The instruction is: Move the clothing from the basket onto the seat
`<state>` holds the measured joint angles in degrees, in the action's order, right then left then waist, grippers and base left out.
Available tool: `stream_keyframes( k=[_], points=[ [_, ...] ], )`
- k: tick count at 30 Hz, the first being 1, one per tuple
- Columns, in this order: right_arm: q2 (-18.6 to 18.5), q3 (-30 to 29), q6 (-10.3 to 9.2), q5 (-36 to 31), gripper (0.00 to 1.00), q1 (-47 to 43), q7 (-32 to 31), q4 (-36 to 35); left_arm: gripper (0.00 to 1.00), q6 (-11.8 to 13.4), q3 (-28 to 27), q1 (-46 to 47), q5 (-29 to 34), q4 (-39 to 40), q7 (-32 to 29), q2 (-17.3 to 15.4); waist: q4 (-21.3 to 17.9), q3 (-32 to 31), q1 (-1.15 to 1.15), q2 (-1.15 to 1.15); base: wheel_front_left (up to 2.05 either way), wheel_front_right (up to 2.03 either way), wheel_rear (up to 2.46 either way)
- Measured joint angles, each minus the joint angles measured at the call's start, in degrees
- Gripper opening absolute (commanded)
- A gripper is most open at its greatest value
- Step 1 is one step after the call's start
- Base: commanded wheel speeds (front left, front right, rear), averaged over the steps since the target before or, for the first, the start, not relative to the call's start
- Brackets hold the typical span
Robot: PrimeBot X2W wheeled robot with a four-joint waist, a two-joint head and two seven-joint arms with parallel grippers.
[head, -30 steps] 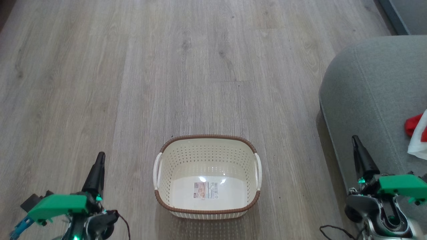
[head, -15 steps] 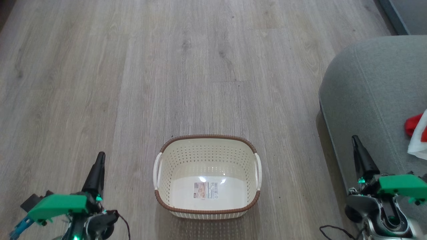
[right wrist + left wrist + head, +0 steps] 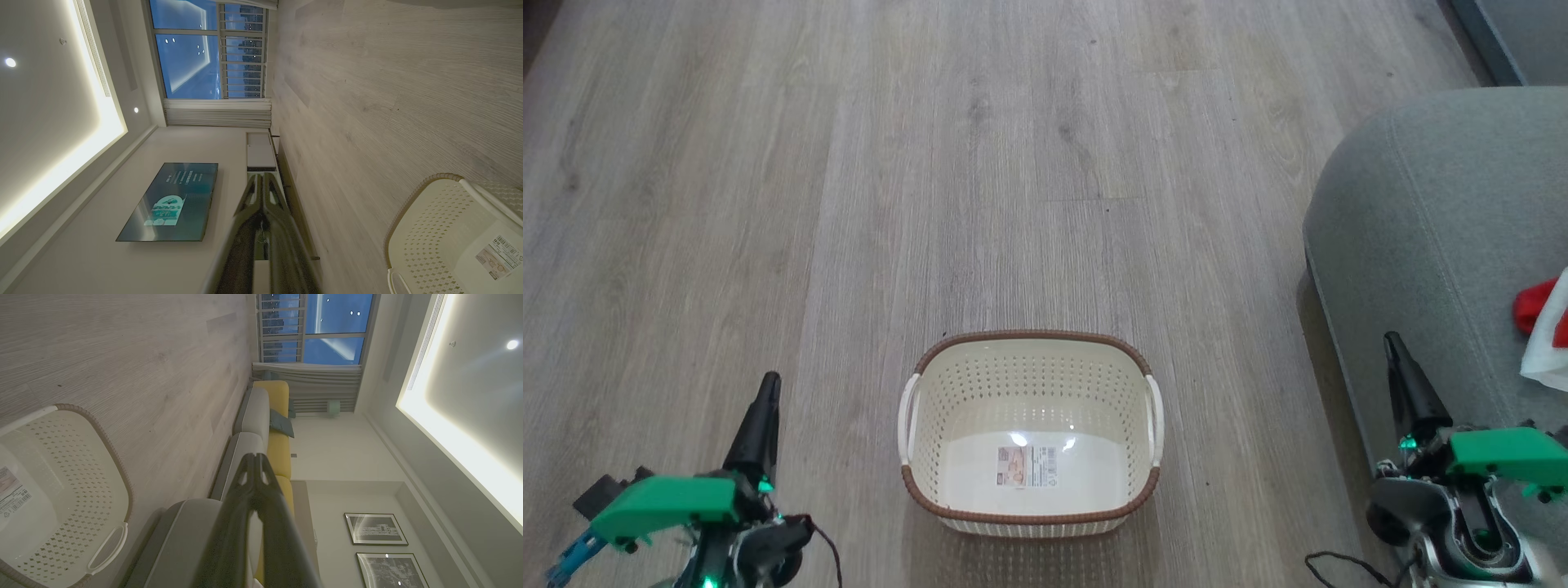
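At the lower left of the head view the left claw (image 3: 767,390) hangs over the wooden floor (image 3: 931,163) with its two dark fingers pressed together, holding nothing. It is well apart from the basket.

In the middle the basket (image 3: 1029,335) stands upright on the floor. Its inside is bare down to the label sticker (image 3: 1027,466) on the bottom — no cloth lies in it.

At the lower right the right claw (image 3: 1395,349) is also pinched shut and empty, and it points up along the near edge of the seat (image 3: 1437,212).

Farther right, the clothing (image 3: 1543,339) lies on the seat cushion as a red and white bundle. The edge of the view cuts it off, so how many pieces are there cannot be told.

With the basket empty and the cloth on the cushion, the transfer looks finished and both arms seem to be at rest. The next move calls for very little — at most a check that no garment hangs off the seat's hidden side. If one did, the right claw is nearest and would have to spread its fingers before reaching over the cushion.
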<state>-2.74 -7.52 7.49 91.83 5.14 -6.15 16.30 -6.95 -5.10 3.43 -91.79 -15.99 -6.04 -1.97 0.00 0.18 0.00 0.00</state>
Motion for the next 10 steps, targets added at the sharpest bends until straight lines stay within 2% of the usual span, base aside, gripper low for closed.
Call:
stream_keyframes(
  k=[10],
  points=[
    [0.01, 0.00, 0.00, 0.00, 0.00, 0.00, 0.00, 0.00, 0.00, -0.01, 0.01, 0.00, 0.00, 0.00, 0.00, 0.00, 0.00, 0.00, 0.00, 0.00, 0.00, 0.00, 0.00]
  ],
)
